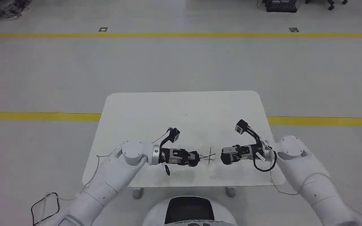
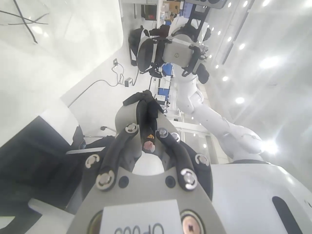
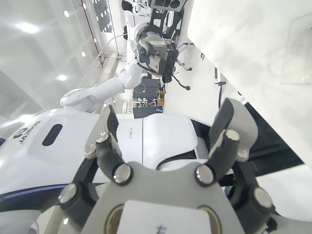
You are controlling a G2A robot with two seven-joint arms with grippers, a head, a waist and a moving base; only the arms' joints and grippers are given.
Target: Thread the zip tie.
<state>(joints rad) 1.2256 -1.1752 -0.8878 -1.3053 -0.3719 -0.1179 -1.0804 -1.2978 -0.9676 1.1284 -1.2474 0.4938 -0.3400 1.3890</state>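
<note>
**Handing over one tie**

The zip ties (image 1: 210, 156) are lying crossed on the desk (image 1: 169, 113), near its front edge, between the two grippers. The right gripper (image 3: 168, 118) is hanging just beside them with its jaws spread wide and nothing in them. The left gripper (image 1: 194, 159) is facing it from the other side with its jaws pressed together. Something is pinched there, but whether it is a zip tie cannot be told. A thin black strand (image 3: 181, 83) is dangling beside them, and it is unclear whether it is a tie or a cable.

Judging from this, the robot is probably past the pick-up, with no threading begun. The right jaws are probably needing to close in the air on what the left gripper is holding out, if that is a tie. A flat, springy tie is likely to slide in the jaws, so a grip close to the head is looking safer. The left jaws will need opening only once the right jaws have hold of it.
</note>
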